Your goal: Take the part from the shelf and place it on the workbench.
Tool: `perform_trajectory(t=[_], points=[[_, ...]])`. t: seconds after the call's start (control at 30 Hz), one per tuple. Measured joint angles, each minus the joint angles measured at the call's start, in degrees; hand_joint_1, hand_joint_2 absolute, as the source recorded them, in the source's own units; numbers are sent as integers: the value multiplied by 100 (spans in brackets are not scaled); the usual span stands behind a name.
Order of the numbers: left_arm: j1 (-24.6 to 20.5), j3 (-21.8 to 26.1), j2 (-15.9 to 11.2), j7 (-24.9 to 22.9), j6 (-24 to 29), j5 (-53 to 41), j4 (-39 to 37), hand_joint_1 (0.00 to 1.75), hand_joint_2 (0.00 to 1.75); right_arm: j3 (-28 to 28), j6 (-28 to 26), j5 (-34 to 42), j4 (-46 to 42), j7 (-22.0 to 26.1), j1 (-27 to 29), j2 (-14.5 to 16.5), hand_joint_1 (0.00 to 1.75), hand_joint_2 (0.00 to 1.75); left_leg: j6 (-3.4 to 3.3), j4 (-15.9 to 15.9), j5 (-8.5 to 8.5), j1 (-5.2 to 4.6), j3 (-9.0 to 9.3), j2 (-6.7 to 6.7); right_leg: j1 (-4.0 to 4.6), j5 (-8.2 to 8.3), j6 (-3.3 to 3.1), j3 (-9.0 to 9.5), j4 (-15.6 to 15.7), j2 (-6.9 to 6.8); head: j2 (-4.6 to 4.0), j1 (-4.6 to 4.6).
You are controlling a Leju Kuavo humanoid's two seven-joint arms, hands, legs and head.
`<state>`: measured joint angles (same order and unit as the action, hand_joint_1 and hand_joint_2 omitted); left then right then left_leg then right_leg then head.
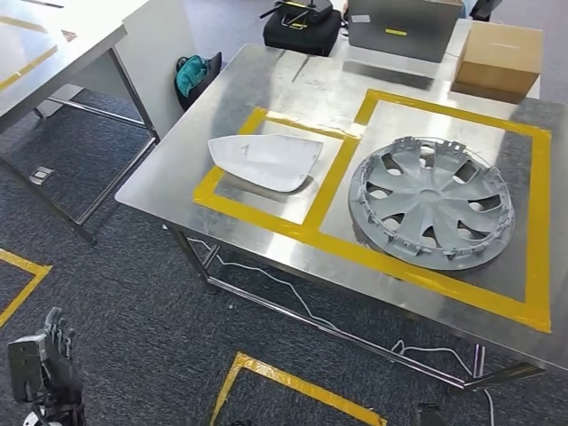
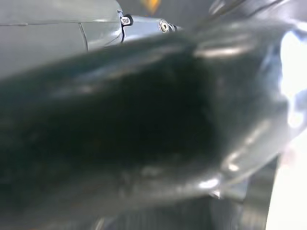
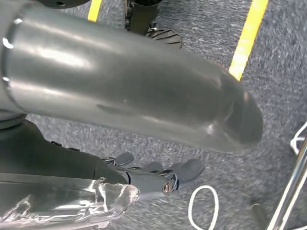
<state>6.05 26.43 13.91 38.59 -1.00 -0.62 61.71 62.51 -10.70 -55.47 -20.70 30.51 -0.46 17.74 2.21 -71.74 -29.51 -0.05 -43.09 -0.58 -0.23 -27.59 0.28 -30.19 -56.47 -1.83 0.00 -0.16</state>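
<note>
A white curved shell part (image 1: 264, 161) lies inside the left yellow-taped square on the steel workbench (image 1: 174, 169). A grey wheel cover (image 1: 432, 202) lies in the larger taped square to its right. My left hand (image 1: 55, 359) hangs low at the bottom left, well away from the bench, its fingers apart and holding nothing. In the left wrist view the left hand (image 2: 145, 134) is a dark blur close to the lens. My right hand (image 3: 145, 120) hangs over the grey carpet; its thick thumb (image 3: 137, 91) and darker fingers (image 3: 163, 175) are spread with nothing between them.
At the bench's far edge stand a cardboard box (image 1: 499, 58), a grey case (image 1: 402, 27) and a black bag (image 1: 302, 27). A teal bag (image 1: 191, 75) lies on the floor beside another steel table (image 1: 53, 44). White cables (image 1: 302, 306) trail under the bench.
</note>
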Motion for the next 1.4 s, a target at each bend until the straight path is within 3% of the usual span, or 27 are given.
perform_trajectory(t=[0.03,0.07,0.13,0.2,0.27,0.3,0.37,0.43,0.47,0.5,0.53,0.6,0.67,0.73,0.8,0.87,0.93,0.97,1.0,1.03,1.07,1.13,1.2,1.23,1.3,1.33,1.4], points=[[-14,150,15,-45,-266,154,-145,0,0,-1,-9,-44,36,-3,-24,-17,0,0,-10,40,59,2,90,12,11,1,-1,-16,-17,-66,0,0],[-33,312,25,-78,-472,245,-279,0,0,-4,-15,-81,72,-6,-49,-32,0,0,-37,300,191,-5,294,39,26,2,-2,-26,-29,-126,0,-1],[-94,618,46,-141,-756,299,-480,0,0,-16,-32,-143,142,-19,-94,-49,0,0,-140,1101,419,-66,840,244,66,3,1,-31,-41,-243,0,0],[-177,869,79,-317,-1119,443,-624,0,0,-30,-72,-204,215,-43,-134,-62,0,0,-234,1589,478,-139,1129,415,94,21,31,-34,-46,-369,0,9],[-228,1122,131,-511,-1522,608,-781,0,0,-57,-125,-277,294,-70,-176,-78,0,0,-291,1677,517,-164,1122,356,96,50,84,-38,-50,-487,0,12],[-236,1249,175,-556,-1653,620,-861,0,0,-77,-152,-304,332,-80,-197,-93,0,0,-319,1700,556,-155,1102,302,88,16,112,-53,-71,-453,0,11],[-265,1450,262,-575,-1789,519,-995,0,0,-119,-198,-332,406,-101,-223,-121,0,0,-383,1742,647,-115,1035,194,73,-269,165,-162,-346,-180,0,19],[-323,1557,334,-564,-1887,393,-1118,0,0,-140,-212,-333,469,-116,-234,-160,0,0,-416,1742,744,-96,921,56,62,-764,204,-393,-1055,110,0,22],[-348,1590,363,-558,-1931,354,-1184,0,0,-146,-209,-332,495,-121,-240,-180,0,0,-417,1741,799,-95,856,-22,62,-939,213,-490,-1416,153,0,22],[-362,1621,388,-552,-1965,325,-1248,0,0,-154,-207,-330,517,-122,-250,-201,0,0,-413,1739,858,-96,788,-97,63,-1001,216,-526,-1644,170,0,20],[-370,1652,405,-550,-1984,307,-1306,0,0,-162,-205,-330,535,-123,-261,-219,0,0,-402,1736,920,-93,718,-168,63,-928,214,-460,-1658,177,0,20],[-385,1706,425,-539,-2006,286,-1397,0,0,-172,-203,-329,562,-125,-285,-251,0,0,-361,1726,1043,-79,568,-322,52,-567,208,-49,-1101,262,0,20],[-408,1741,431,-467,-2038,246,-1456,0,0,-175,-200,-328,586,-128,-306,-268,0,0,-298,1698,1169,-77,427,-478,29,-439,174,441,-301,542,1,14],[-424,1765,419,-248,-1972,107,-1495,0,0,-176,-199,-320,610,-122,-307,-279,0,0,-238,1685,1290,-82,361,-619,29,-515,105,608,51,694,-1,20],[-411,1832,373,-12,-1822,-27,-1549,0,0,-175,-196,-301,631,-105,-302,-290,0,0,-184,1704,1384,-75,332,-715,22,-467,18,540,42,563,-1,38],[-397,1948,307,79,-1721,-64,-1630,0,0,-173,-188,-279,645,-87,-299,-303,0,0,-123,1509,1147,-87,235,-511,2,-367,-73,465,41,401,0,-21],[-438,2083,235,80,-1659,-71,-1754,0,0,-171,-183,-242,653,-73,-261,-318,0,0,-51,843,571,-77,28,-172,4,-277,-109,381,45,224,0,-91],[-467,2157,200,42,-1661,-43,-1836,0,0,-168,-181,-195,655,-53,-239,-327,0,0,-16,436,342,-53,-79,-82,5,-245,-101,345,43,124,0,-95],[-484,2238,170,-45,-1725,31,-1930,0,0,-162,-169,-113,656,-15,-228,-338,0,0,11,121,227,-22,-134,-34,2,-218,-87,316,39,27,0,-98],[-492,2343,146,-201,-1857,155,-2042,0,0,-136,-135,12,657,50,-235,-351,0,0,32,-10,228,9,-96,-4,-2,-194,-69,292,35,-64,0,-97],[-495,2464,128,-366,-2021,286,-2149,0,0,-92,-83,165,658,145,-254,-362,0,0,47,78,308,35,52,28,-9,-173,-50,272,31,-150,0,-99],[-497,2711,130,-557,-2242,348,-2324,0,0,30,76,471,649,408,-316,-387,0,0,56,783,509,57,611,231,-17,-152,-6,253,26,-300,0,-101],[-516,2842,165,-494,-2180,114,-2394,0,0,127,262,703,602,686,-394,-412,0,0,12,1429,561,15,1039,459,0,-155,54,224,17,-432,0,-102],[-528,2866,185,-437,-2087,-44,-2406,0,0,155,375,811,548,791,-439,-420,0,0,-30,1563,533,-11,1103,502,11,-156,90,223,14,-494,0,-101],[-540,2877,220,-257,-1722,-512,-2409,0,0,158,616,1067,335,913,-529,-390,0,0,-145,1624,533,-40,1074,406,6,-158,167,232,17,-594,0,-92],[-542,2849,246,-141,-1437,-824,-2394,0,0,119,665,1173,189,937,-564,-358,0,0,-201,1640,550,-44,1057,341,-8,-202,198,213,-29,-527,0,-85],[-563,2710,310,60,-769,-1459,-2300,0,0,-41,528,1286,-111,961,-588,-279,0,0,-302,1667,599,-38,1032,209,-29,-475,233,18,-456,-200,0,-58]])
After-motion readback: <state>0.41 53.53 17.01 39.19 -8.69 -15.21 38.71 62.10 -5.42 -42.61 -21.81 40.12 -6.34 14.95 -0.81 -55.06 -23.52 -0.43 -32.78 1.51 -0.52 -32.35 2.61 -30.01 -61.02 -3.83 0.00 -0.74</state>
